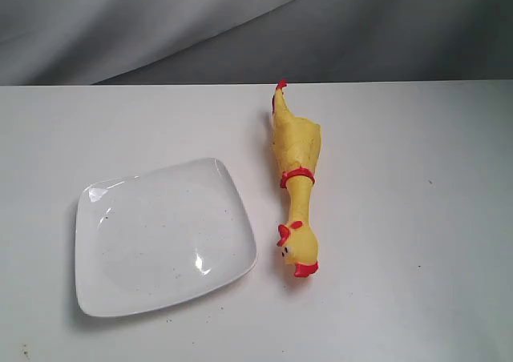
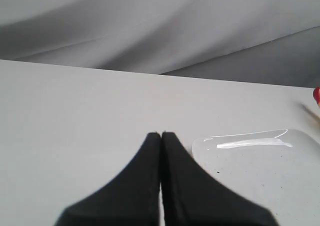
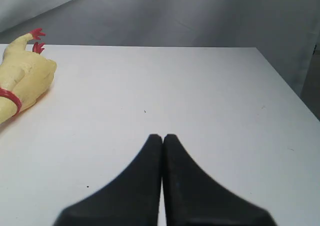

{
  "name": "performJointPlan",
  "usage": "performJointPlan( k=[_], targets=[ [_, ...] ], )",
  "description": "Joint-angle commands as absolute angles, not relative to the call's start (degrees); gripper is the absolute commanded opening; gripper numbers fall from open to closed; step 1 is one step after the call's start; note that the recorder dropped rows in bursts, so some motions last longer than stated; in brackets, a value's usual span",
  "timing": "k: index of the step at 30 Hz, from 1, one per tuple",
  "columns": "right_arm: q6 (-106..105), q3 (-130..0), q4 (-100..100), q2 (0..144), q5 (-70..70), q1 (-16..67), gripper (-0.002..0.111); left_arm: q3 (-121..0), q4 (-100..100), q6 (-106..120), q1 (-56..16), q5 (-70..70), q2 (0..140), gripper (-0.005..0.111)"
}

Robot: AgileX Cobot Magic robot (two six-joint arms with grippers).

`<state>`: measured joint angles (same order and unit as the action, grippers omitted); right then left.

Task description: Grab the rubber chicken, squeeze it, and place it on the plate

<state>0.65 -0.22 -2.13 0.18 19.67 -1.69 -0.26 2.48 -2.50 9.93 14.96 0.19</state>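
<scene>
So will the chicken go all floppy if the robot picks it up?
Probably a bit: the rubber chicken is long with a thin neck, so its ends may droop. Its bumpy, uneven shape probably keeps it from rolling.

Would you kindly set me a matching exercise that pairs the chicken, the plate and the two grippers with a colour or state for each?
Things
1. chicken
2. plate
3. left gripper
4. right gripper

Colours or states
A. shut; its camera shows the chicken's body and feet, no plate
B. glossy white, nothing on it
C. yellow and red, lying on the table beside the plate
D. shut; its camera shows the plate

Pairs: 1-C, 2-B, 3-D, 4-A
</scene>
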Motion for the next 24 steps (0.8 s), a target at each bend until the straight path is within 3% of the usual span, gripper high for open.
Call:
performJointPlan(
  k=[1,14,24],
  targets=[
    [0.6,0.0,-2.2,0.0,19.6,-2.2,0.0,0.0,2.4,-2.7,10.0,15.0,0.0,0.001],
    [0.0,0.0,-3.6,0.0,17.0,-2.2,0.0,0.0,2.4,-2.7,10.0,15.0,0.0,0.001],
    [0.0,0.0,-3.4,0.0,-6.8,-2.2,0.0,0.0,2.4,-2.7,10.0,15.0,0.0,0.001]
  ],
)
